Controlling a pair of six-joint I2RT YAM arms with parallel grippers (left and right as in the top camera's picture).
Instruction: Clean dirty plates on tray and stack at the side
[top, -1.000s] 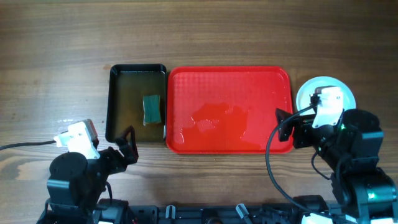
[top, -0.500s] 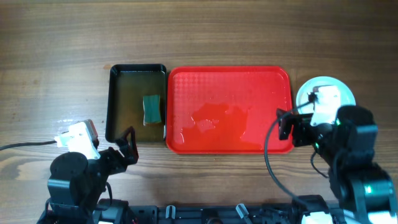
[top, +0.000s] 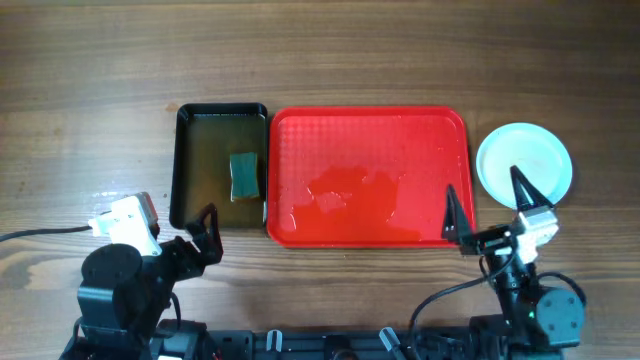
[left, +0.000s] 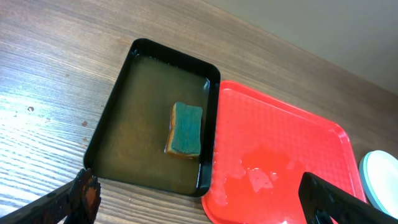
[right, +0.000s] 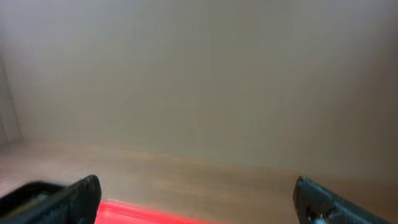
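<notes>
The red tray (top: 368, 135) lies in the middle of the table, wet, with no plates on it; it also shows in the left wrist view (left: 292, 143) and as a red strip in the right wrist view (right: 143, 214). A stack of pale plates (top: 524, 163) sits on the table to the right of the tray, its edge seen in the left wrist view (left: 380, 177). My right gripper (top: 487, 205) is open and empty near the tray's front right corner, pointing up and away. My left gripper (top: 205, 225) is open and empty at the front left, near the black tray.
A black tray (top: 220, 165) of murky water holds a green sponge (top: 244, 176) to the left of the red tray; both show in the left wrist view, the tray (left: 118, 112) and the sponge (left: 185, 128). Water puddles (top: 345, 190) lie on the red tray.
My right arm has pulled back toward the front edge, leaving the stack of plates mostly uncovered. The left arm has not moved.
</notes>
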